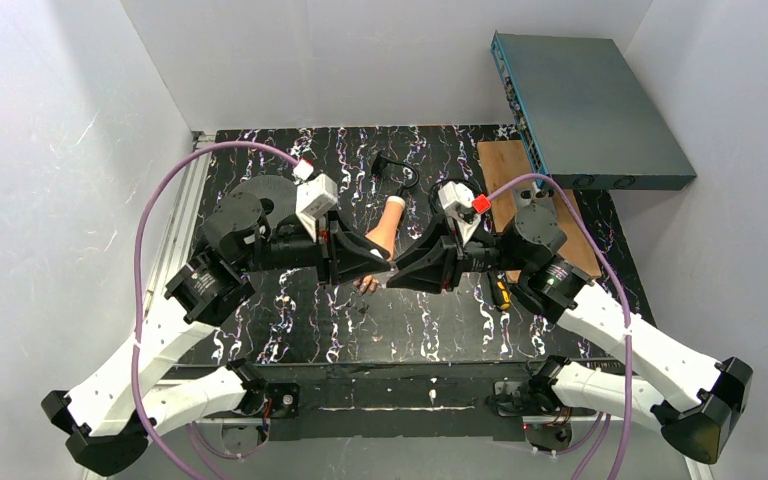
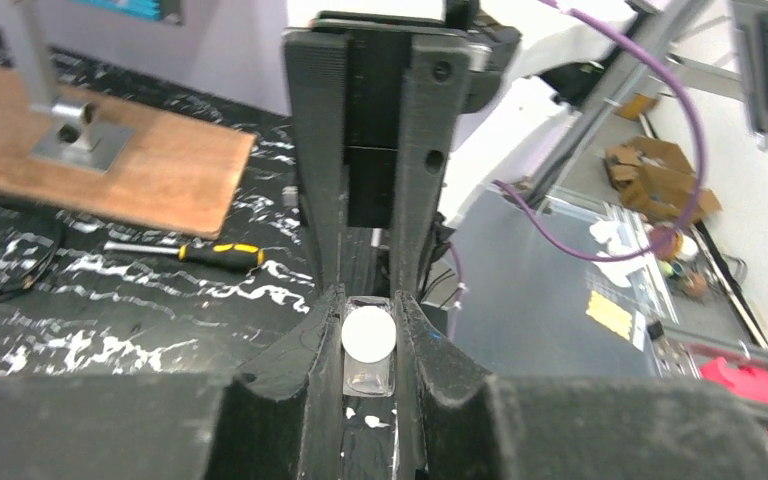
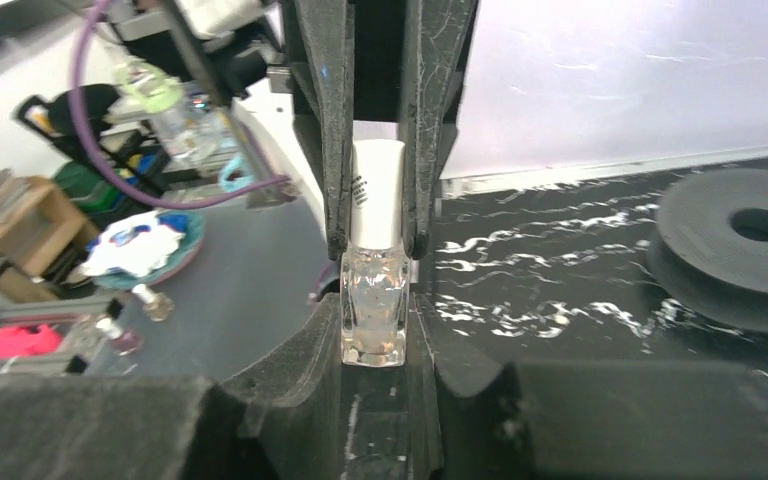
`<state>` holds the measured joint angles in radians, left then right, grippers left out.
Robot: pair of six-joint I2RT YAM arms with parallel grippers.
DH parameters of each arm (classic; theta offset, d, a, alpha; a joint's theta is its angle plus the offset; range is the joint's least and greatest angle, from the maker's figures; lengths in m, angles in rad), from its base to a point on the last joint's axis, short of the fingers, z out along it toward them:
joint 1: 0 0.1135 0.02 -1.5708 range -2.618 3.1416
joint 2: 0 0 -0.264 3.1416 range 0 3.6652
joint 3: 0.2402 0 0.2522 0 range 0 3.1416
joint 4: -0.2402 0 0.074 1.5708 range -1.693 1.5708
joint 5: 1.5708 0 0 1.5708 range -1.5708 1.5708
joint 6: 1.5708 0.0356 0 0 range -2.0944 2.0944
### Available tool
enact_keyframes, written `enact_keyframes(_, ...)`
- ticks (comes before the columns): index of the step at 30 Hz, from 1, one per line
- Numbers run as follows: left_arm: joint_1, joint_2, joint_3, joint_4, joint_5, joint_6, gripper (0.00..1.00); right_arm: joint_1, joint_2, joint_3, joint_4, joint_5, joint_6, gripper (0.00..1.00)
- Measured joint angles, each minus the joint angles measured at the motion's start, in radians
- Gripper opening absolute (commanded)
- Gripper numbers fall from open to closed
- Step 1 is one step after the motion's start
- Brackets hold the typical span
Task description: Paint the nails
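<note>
A flesh-coloured mannequin hand lies on the black speckled mat, its fingers pointing towards me. The nails are mostly hidden under the grippers. The two grippers meet tip to tip high above the fingers, with a small nail polish bottle between them. My right gripper is shut on the clear glass bottle. My left gripper is shut on the bottle's white cap, which also shows in the right wrist view.
A wooden board with a metal stand and a grey-teal box sit at the back right. A yellow-handled screwdriver lies right of the grippers. A black round disc is at the left. A black cable lies behind the hand.
</note>
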<state>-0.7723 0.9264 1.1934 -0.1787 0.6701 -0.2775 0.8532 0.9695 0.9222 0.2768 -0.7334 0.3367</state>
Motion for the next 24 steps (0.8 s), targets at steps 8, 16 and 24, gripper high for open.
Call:
enact_keyframes(8, 0.0, -0.025, -0.04, 0.132, 0.193, 0.0, 0.0, 0.0, 0.041, 0.016, 0.133, -0.189, 0.15, 0.01)
enact_keyframes(16, -0.003, -0.027, -0.041, 0.142, 0.229, 0.002, 0.65, 0.001, 0.049, 0.021, 0.165, -0.209, 0.175, 0.01)
enact_keyframes(24, -0.009, -0.053, -0.035, 0.011, 0.157, 0.024, 0.93, 0.001, 0.026, 0.021, 0.059, -0.119, 0.068, 0.01)
